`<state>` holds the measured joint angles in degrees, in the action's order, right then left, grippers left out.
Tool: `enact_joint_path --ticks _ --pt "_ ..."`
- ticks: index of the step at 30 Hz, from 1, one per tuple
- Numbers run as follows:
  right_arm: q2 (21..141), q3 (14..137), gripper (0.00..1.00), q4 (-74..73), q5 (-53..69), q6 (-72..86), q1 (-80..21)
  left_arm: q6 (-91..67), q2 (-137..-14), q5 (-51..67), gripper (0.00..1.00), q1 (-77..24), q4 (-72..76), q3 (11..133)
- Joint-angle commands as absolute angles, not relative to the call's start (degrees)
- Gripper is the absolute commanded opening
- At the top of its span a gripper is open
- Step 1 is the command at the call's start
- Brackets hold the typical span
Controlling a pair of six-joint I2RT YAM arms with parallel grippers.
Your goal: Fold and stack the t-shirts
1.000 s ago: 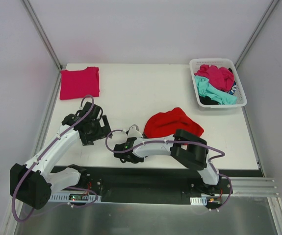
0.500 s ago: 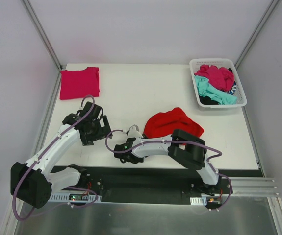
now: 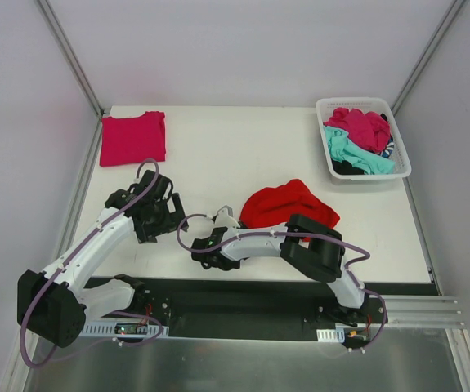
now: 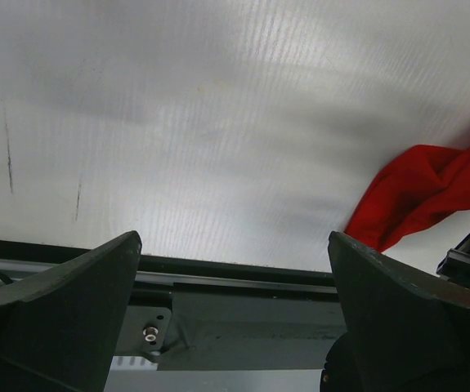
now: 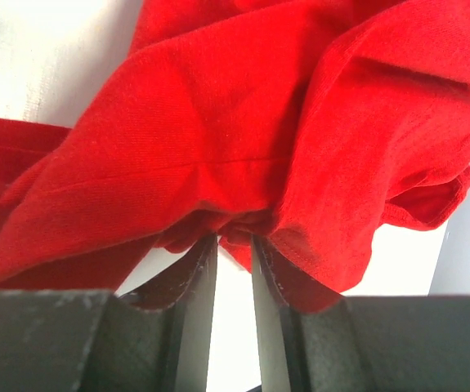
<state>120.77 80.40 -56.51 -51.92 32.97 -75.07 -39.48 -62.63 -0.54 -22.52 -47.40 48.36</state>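
The table (image 4: 218, 106) stretches beneath your left gripper (image 4: 233, 245), whose fingers (image 4: 71, 302) stand wide apart, holding nothing. The red t-shirt (image 5: 243, 122) heaps just ahead of your right gripper (image 5: 233, 242), its fingers slightly open at a fold; a red corner shows right of the left fingers.

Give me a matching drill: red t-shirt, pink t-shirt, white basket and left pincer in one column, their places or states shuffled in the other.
1 red t-shirt
2 pink t-shirt
3 white basket
4 left pincer

a far right corner of the table
b open, holding nothing
c crumpled, middle of the table
d folded flat, far left corner

Pairs: 1-c, 2-d, 3-a, 4-b
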Motion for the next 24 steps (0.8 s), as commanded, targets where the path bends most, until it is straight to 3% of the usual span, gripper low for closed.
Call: enact_joint_path --ticks 1,15,22,24 --pt "120.2 79.7 0.26 -59.6 -54.1 33.0 -74.7 -39.5 -62.6 -0.3 0.99 -23.2 -47.8 48.8" --pt "120.4 79.4 0.25 -61.3 -56.2 33.8 -73.9 -39.7 -62.8 -0.3 0.99 -23.6 -47.8 48.8" --pt "120.8 79.2 0.02 -61.3 -56.2 33.6 -73.3 -39.7 -62.7 -0.3 0.99 -23.7 -47.7 49.0" --pt "120.0 79.1 0.01 -61.3 -56.2 33.5 -73.3 -39.7 -62.8 -0.3 0.99 -23.7 -47.8 49.0"
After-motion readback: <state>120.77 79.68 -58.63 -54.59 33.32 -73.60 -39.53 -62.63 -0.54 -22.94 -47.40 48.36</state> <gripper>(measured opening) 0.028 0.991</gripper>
